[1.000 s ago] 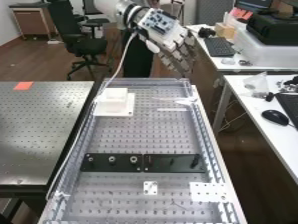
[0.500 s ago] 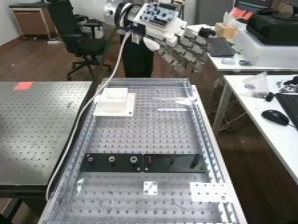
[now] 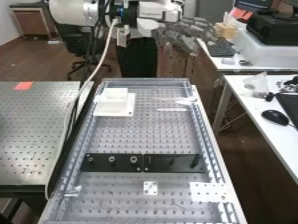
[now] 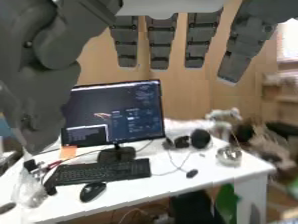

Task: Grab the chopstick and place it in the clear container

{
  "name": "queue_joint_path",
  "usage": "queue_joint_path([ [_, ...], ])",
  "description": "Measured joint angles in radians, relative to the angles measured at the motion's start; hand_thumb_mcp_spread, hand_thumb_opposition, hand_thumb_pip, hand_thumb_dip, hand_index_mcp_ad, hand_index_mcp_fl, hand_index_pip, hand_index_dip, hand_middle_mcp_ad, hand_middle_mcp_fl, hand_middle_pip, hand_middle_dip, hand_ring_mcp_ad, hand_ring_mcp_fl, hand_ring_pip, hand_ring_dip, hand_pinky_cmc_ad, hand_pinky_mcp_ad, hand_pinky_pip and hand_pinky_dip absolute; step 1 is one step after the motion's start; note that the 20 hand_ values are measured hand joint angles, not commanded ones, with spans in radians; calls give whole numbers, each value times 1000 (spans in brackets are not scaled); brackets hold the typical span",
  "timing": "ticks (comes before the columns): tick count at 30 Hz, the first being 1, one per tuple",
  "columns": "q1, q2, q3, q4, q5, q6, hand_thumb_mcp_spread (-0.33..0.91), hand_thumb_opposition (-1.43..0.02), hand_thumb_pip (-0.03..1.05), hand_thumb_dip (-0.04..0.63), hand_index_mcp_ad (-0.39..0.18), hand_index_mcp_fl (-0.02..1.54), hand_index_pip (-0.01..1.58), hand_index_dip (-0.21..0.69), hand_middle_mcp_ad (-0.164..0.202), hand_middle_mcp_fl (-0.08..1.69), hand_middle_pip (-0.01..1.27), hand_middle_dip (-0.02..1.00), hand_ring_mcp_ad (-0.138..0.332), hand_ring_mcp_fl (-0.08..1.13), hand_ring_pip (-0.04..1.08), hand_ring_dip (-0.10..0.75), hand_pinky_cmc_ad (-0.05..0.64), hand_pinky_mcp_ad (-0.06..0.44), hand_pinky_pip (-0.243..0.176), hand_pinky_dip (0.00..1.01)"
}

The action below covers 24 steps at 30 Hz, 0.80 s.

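Observation:
The hand (image 3: 189, 36) is raised beyond the far end of the bench in the high view, its fingers straight and pointing towards the side desk. Those fingers of the hand (image 4: 161, 42) hang spread apart in the wrist view, the thumb off to one side, with nothing held. A thin white strip (image 3: 171, 109) lies flat near the far end of the clear-walled tray (image 3: 211, 165); whether it is the chopstick I cannot tell. Just beyond the strip is a crumpled-looking clear piece (image 3: 174, 100).
A white block (image 3: 114, 101) on a square base stands at the tray's far left. Black plates (image 3: 112, 162) cross its middle, with white perforated plates (image 3: 209, 192) nearer. A desk (image 4: 199, 175) bears a monitor (image 4: 116, 112), keyboard (image 4: 100, 171) and mouse (image 4: 92, 191).
In the high view the hand has risen away from the bench's far end and turned, its fingers now pointing more to the right. The arm's white cable has swung left.

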Motion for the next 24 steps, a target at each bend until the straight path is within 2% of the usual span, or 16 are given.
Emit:
queue_joint_path([
  [1,-20,14,-18,23,-51,-33,225,-730,538,117,-94,37,87,347,51,0,129,375,143,21,105,267,412,314,-105,449],
  [2,-30,20,-27,34,-72,-45,227,-730,539,112,-99,37,87,344,47,0,126,361,138,21,101,260,412,304,-105,435],
  [3,-52,33,-46,56,-116,-68,211,-730,548,112,-82,38,87,347,58,2,131,358,147,21,99,258,412,312,-105,419],
  [6,-97,56,-76,100,-209,-111,194,-730,569,113,-96,37,86,333,49,3,134,346,143,21,99,255,412,312,-105,393],
  [8,-121,61,-82,109,-250,-117,176,-730,616,113,-86,38,89,328,58,3,134,346,148,21,101,258,412,312,-105,377],
  [10,-144,62,-82,116,-291,-105,150,-730,634,113,-98,37,87,314,51,3,134,344,145,21,101,246,412,312,-105,351],
  [15,-173,56,-80,151,-340,-106,101,-730,648,108,-87,38,89,278,58,7,134,323,145,21,101,230,412,312,-105,298],
  [17,-178,46,-75,158,-352,-115,87,-737,649,108,-99,37,89,274,49,12,134,325,145,21,101,230,412,312,-105,297],
  [20,-180,21,-62,165,-335,-125,54,-744,702,94,-93,37,89,264,59,23,133,316,143,21,101,230,412,316,-105,283],
  [24,-177,-1,-58,195,-298,-125,37,-775,710,93,-93,37,89,251,61,37,133,316,145,17,103,230,412,312,-105,278],
])
